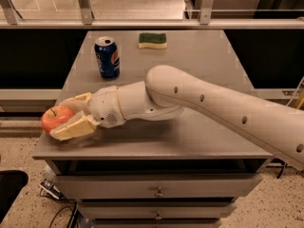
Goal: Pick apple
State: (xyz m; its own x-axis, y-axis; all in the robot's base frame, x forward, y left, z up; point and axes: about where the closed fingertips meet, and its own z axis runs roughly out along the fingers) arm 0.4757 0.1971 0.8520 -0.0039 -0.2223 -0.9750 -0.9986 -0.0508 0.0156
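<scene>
As the jaws press in from the far and near sides, the apple [54,118] sits pinched between them, so the gripper [64,118] is grasping the fruit right at the left edge of the table [190,132]. The near finger [76,127] lies flat along the apple's near flank and the other hugs its far side. The stem end looks to face up. Part of the red skin shows past the left edge, and I cannot tell whether the apple rests on the surface or hangs just above it.

Moving outward, the white wrist and the long arm [213,108] stretch in low from the right, across the near half of the tabletop. Further back, a blue can [107,57] stands upright, well apart from the grasp, and a green and yellow sponge [152,40] lies near the far edge. Drawers [156,191] sit below the top.

By my read the grasp is made and the lift is the step in hand. The next move calls for a straight, steady rise with the squeeze held. So near the edge, a slip would likely send the apple to the floor.
</scene>
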